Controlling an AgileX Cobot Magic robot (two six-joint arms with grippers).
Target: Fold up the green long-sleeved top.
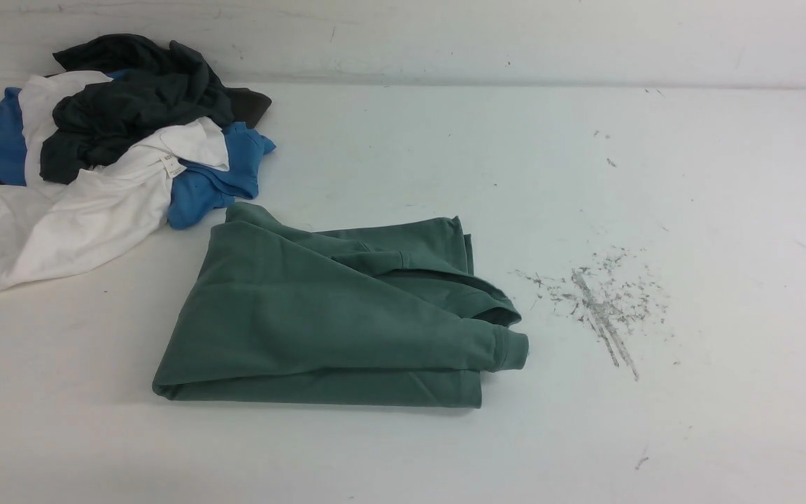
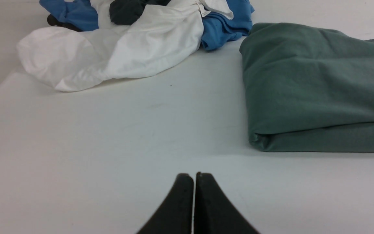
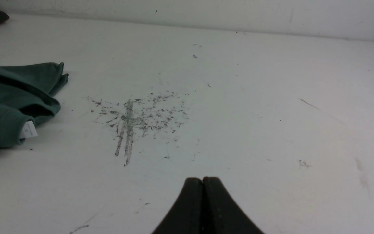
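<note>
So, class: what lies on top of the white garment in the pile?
A dark grey-black garment lies over the white garment. Whatever lies beneath it is covered.

Left gripper (image 2: 194, 177) and right gripper (image 3: 202, 180) — jaws pressed together, seemingly empty.

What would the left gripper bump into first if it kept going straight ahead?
Probably bare table first, then the white garment. The shut left gripper points just beside the green long-sleeved top, though depth is unclear.
</note>
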